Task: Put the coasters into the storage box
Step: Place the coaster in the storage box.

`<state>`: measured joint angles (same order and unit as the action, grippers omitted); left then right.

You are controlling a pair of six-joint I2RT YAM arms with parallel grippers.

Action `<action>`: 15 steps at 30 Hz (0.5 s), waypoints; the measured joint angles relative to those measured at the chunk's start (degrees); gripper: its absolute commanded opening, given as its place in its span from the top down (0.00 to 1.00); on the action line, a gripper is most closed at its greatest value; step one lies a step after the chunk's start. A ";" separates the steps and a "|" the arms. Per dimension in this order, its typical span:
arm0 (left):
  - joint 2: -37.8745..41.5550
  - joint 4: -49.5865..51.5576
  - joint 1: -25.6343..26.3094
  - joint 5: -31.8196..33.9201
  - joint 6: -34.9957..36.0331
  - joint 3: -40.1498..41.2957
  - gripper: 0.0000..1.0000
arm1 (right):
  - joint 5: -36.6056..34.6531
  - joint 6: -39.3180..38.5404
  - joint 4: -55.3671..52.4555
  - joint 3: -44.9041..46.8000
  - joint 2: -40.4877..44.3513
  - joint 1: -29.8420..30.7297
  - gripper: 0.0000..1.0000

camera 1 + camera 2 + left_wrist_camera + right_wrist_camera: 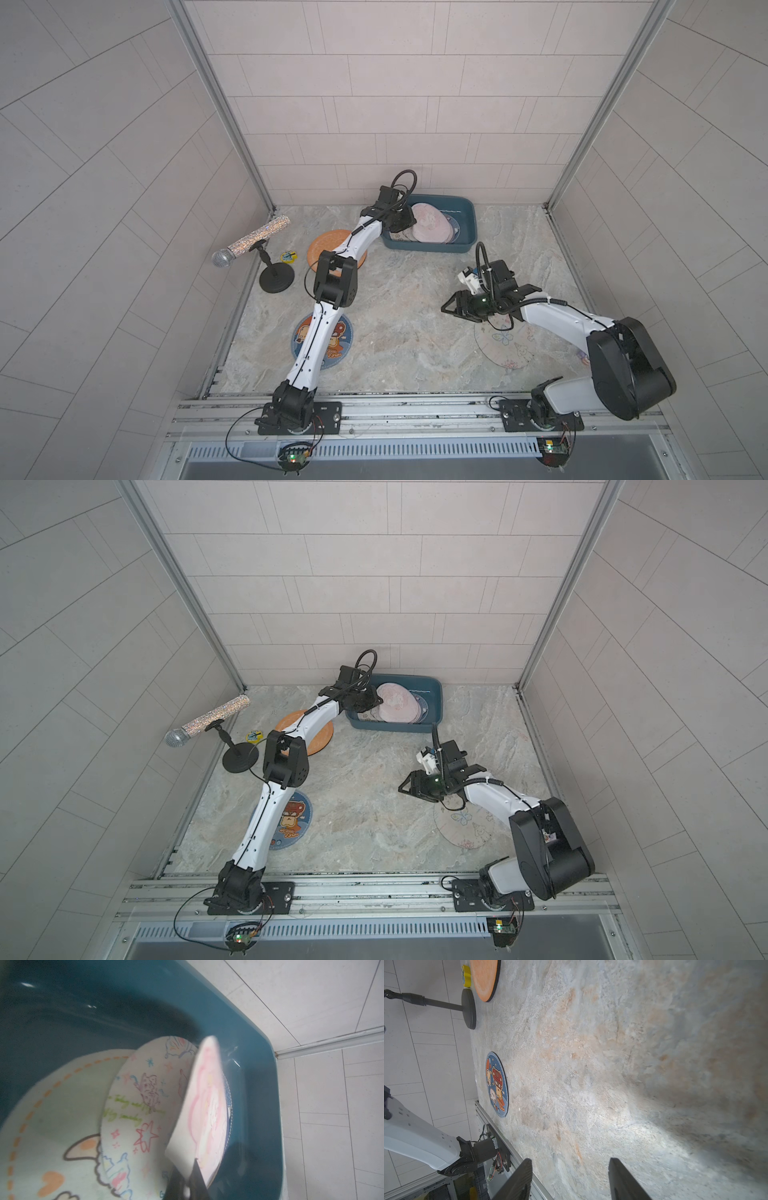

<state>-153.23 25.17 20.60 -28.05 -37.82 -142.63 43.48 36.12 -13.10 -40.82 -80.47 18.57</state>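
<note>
The dark teal storage box (471, 226) (437, 706) (249, 1043) stands at the back of the table. Several coasters lie inside, among them a cream one with stars (145, 1095). My left gripper (405, 222) (370, 700) (185, 1164) reaches into the box, shut on the edge of a pink coaster (430, 226) (395, 704) (207, 1105), which tilts over the pile. An orange coaster (328, 249) (484, 978), a blue cartoon coaster (338, 336) (497, 1084) and a pale butterfly coaster (507, 345) (465, 827) lie on the table. My right gripper (449, 303) (570, 1160) hangs open and empty above bare table.
A glittery microphone (249, 243) sits on a stand with a black round base (276, 278) at the left edge. A small yellow badge (288, 256) lies beside it. Tiled walls close in three sides. The left arm crosses over the orange and blue coasters.
</note>
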 measured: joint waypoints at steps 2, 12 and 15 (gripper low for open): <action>0.13 0.59 0.00 1.09 0.55 0.00 0.44 | -0.09 0.00 -0.07 0.00 0.00 0.00 0.38; 3.34 3.85 0.81 4.28 2.58 0.57 0.16 | -2.54 -1.44 -4.63 -1.46 2.36 -2.01 0.36; 5.49 3.98 0.92 4.68 2.97 1.92 0.13 | -3.78 -2.12 -6.43 -1.99 3.69 -3.21 0.34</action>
<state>-147.74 29.15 21.52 -23.38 -34.85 -140.70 39.70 34.00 -19.53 -42.81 -76.77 15.35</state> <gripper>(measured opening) 0.856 0.652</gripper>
